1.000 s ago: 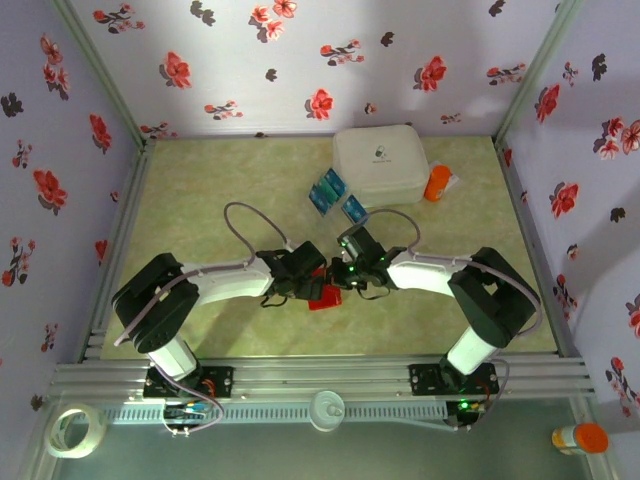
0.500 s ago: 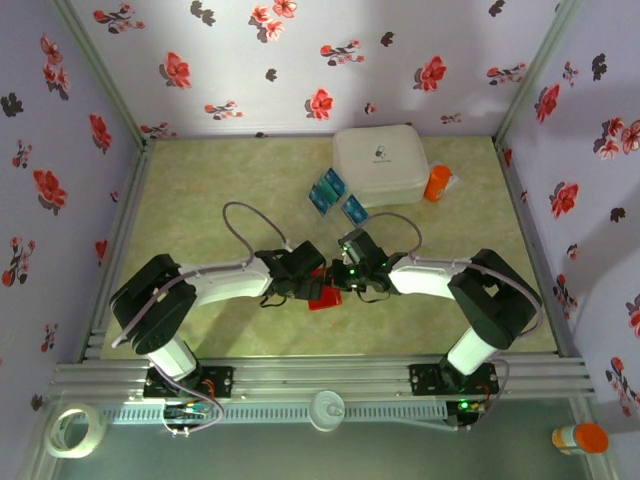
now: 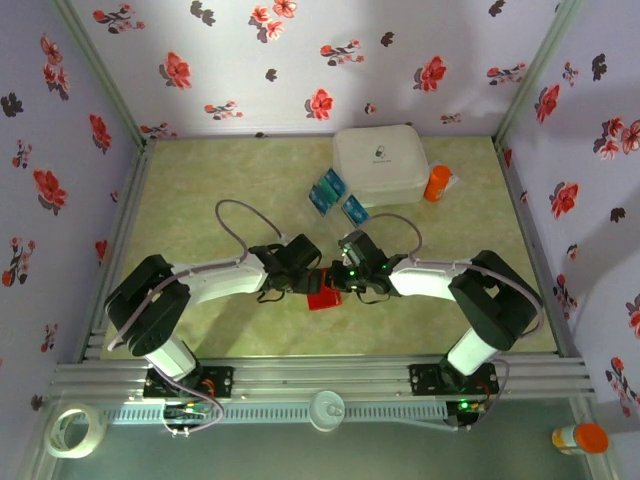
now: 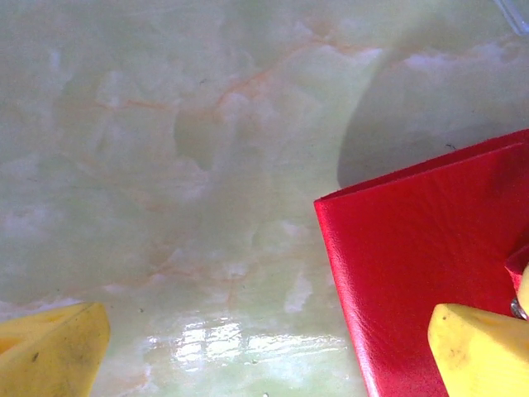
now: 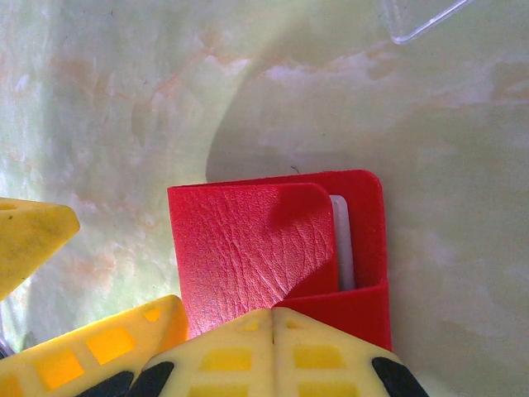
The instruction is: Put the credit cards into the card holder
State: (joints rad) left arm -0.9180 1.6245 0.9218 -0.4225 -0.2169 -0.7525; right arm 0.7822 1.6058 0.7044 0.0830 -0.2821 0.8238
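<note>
Now | right tool (image 5: 273, 318) pinching card holder (image 5: 248, 248) edge | left tool (image 4: 264, 351) wide, straddling its corner

a white rounded-square case (image 3: 380, 164) sits at the far side of the pale green marbled table (image 3: 200, 180), an orange bottle (image 3: 437, 183) just beside its right edge.

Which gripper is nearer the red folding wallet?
Right gripper: jaws shut on the edge of the flat red folding wallet. Left gripper open beside it, one fingertip over its cover.
</note>
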